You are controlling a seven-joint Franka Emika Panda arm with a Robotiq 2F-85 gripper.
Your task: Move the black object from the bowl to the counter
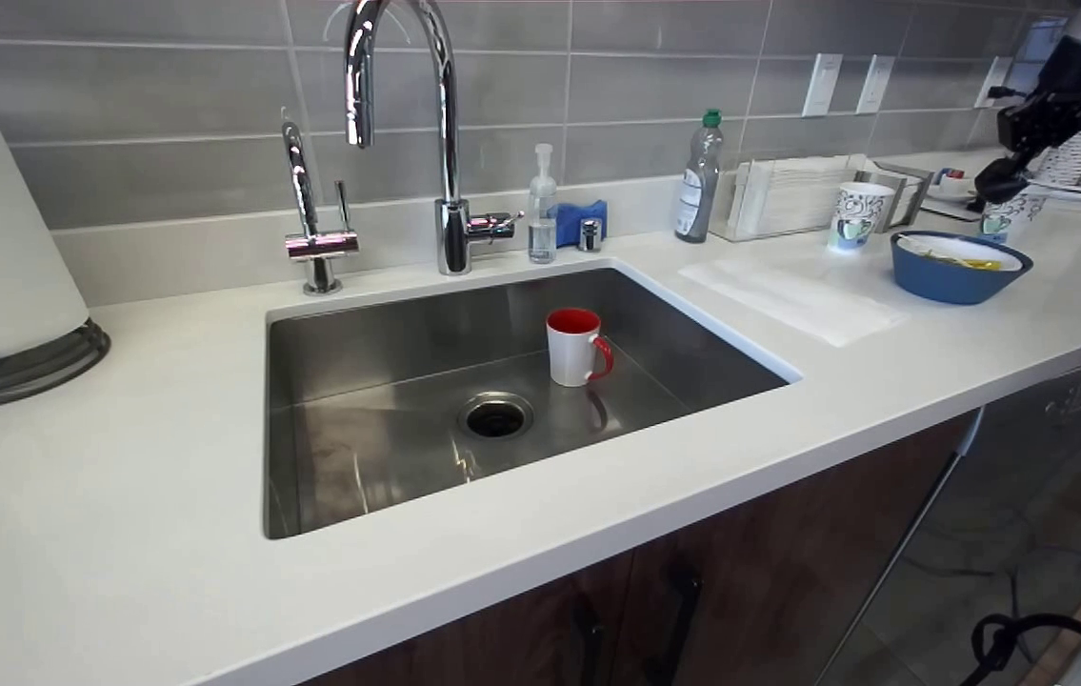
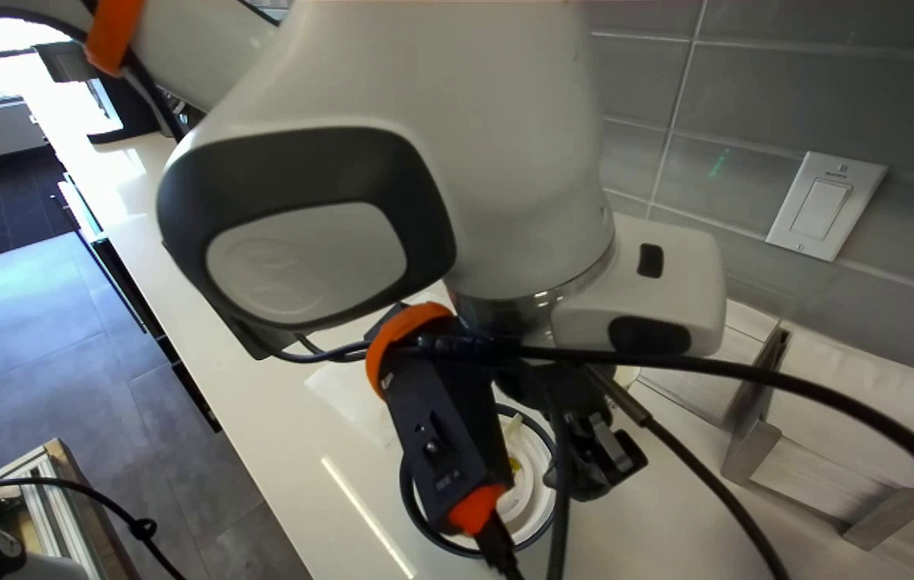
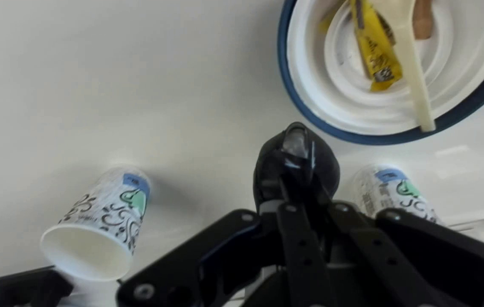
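Observation:
My gripper point(image 3: 303, 202) is shut on a rounded, shiny black object point(image 3: 295, 162) and holds it up above the white counter point(image 3: 139, 94). The blue bowl point(image 3: 348, 136) is just beside the object in the wrist view, and the object is outside its rim. A white dish, a yellow wrapper and a pale utensil lie in the bowl. In an exterior view, the gripper point(image 1: 1002, 171) hangs just behind the bowl point(image 1: 945, 276), over the counter point(image 1: 540, 514). In an exterior view, the arm hides most of the gripper point(image 2: 597, 459) and part of the bowl point(image 2: 452, 549).
Patterned paper cups point(image 3: 97, 217) point(image 3: 395, 192) stand on both sides of the gripper. A napkin holder point(image 1: 788, 195), a white napkin point(image 1: 792, 300) and a soap bottle point(image 1: 698, 181) are along the counter. A red-and-white mug point(image 1: 573, 348) stands in the steel sink point(image 1: 378, 391).

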